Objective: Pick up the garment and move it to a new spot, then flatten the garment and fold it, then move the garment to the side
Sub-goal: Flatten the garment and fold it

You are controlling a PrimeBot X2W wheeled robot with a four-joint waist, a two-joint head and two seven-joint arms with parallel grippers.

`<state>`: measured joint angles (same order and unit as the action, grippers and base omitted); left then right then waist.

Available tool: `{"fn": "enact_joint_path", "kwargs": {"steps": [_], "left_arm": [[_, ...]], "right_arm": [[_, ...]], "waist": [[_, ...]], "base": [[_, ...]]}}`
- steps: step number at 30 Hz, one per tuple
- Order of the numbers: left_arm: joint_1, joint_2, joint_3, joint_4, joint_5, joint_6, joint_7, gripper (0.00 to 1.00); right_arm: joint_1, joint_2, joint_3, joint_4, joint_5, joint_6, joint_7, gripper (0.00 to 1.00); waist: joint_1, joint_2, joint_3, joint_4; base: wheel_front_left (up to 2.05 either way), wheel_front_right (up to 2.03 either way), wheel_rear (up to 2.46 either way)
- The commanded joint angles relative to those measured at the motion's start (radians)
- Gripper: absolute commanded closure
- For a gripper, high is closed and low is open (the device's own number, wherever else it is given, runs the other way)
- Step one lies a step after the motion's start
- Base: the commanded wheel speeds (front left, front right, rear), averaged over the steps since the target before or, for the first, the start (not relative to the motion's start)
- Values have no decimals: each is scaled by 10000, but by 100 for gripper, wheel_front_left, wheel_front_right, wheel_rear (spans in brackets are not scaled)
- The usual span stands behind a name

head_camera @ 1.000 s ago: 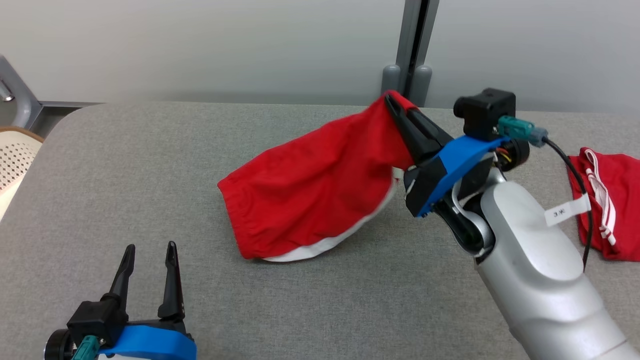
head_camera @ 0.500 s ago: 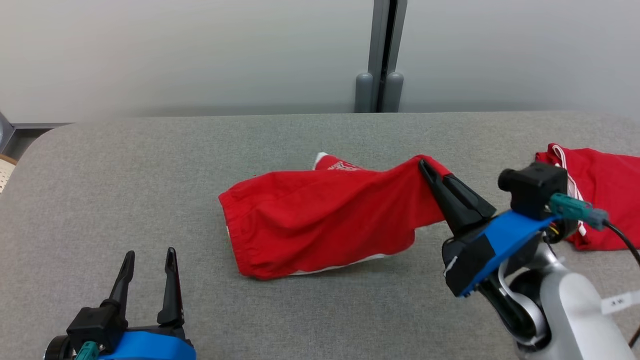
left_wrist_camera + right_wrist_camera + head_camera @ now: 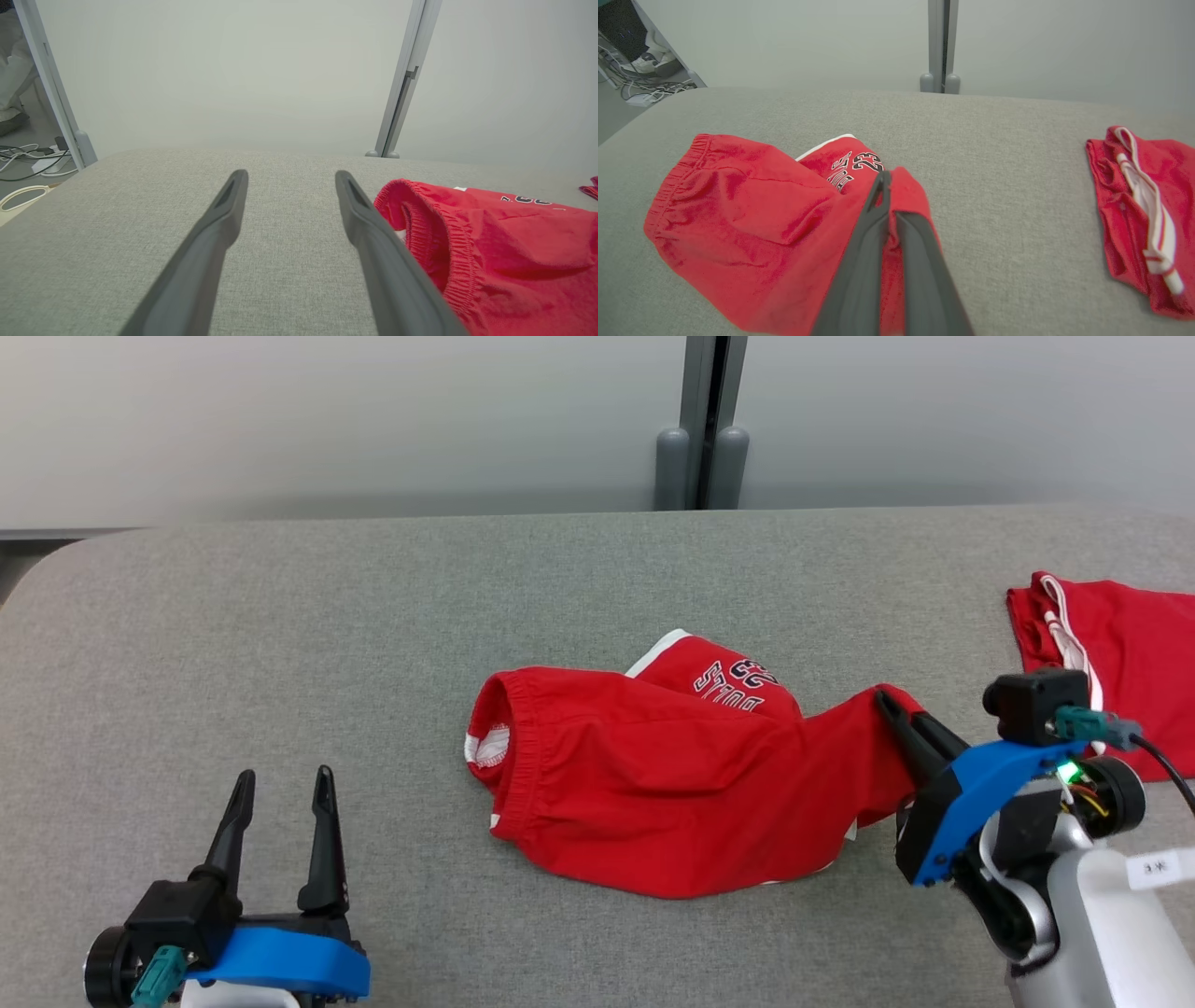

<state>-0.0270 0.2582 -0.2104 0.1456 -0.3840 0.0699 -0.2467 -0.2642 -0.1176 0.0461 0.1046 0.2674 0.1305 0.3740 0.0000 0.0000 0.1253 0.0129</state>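
Red fabric shorts with white trim (image 3: 672, 793), crumpled a little right of the middle of the grey cloth-covered worktop (image 3: 280, 616). Elastic waistband (image 3: 512, 747) at the 9 o'clock end, gaping, with a patch of white inside the opening. Folded leg with black lettering and numerals (image 3: 733, 677) poking out at 12 o'clock, with a white hem along its left edge. Lower edge curving from 7 round to 4 o'clock, with a sliver of white showing near 4. Cloth rucked into long ridges running toward 3 o'clock and drawn into a narrow peak there.

At that peak, right gripper (image 3: 887, 705): jaws pressed together, pinching a fold of the red cloth, fingers low over the surface. Blue bracket and silver forearm trailing off toward 5 o'clock.

Left gripper (image 3: 285, 775) at 8 o'clock of the shorts, well apart from them in the head view, jaws spread wide over bare grey cloth.

Second red garment with white stripes (image 3: 1120, 644) at 3 o'clock, lying near the right-hand edge, separated from the shorts by a strip of bare worktop.

Open room: a broad bare stretch from 9 to 12 o'clock, reaching the rounded left corner and the straight far edge. A narrower bare band along the near side at 6 o'clock. Beyond the far edge, a pale wall (image 3: 373, 420) with a grey upright post (image 3: 700, 420) at 12 o'clock.
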Motion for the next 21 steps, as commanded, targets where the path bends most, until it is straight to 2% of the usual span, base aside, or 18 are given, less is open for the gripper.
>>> {"fn": "enact_joint_path", "kwargs": {"steps": [1, 12, 13, 14, 21], "left_arm": [[-202, 5, -50, 12, 81, -63, 14, 0], [-744, -87, -254, 272, 148, -169, -55, 0], [-787, -96, -263, 299, 149, -181, -65, 0], [-817, -101, -266, 328, 148, -193, -74, 0], [-685, -116, -180, 542, 77, -143, -127, 0]], "right_arm": [[-414, -101, 42, 566, -111, 4, -171, 100], [-3156, 3, 209, 4945, -278, 5, -2227, 100], [-3335, 17, 211, 5291, -282, 5, -2396, 31], [-3494, 39, 228, 5621, -291, 5, -2551, 0], [-3742, -175, 464, 6892, -274, 4, -3210, 0]], "waist": [[0, 0, 160, 115], [0, 0, 709, 618], [0, 0, 726, 647], [0, 0, 724, 669], [0, 0, 412, 616]], "base": [[0, 0, 0], [0, 0, 0], [0, 0, 0], [0, 0, 0], [0, 0, 0]]}}
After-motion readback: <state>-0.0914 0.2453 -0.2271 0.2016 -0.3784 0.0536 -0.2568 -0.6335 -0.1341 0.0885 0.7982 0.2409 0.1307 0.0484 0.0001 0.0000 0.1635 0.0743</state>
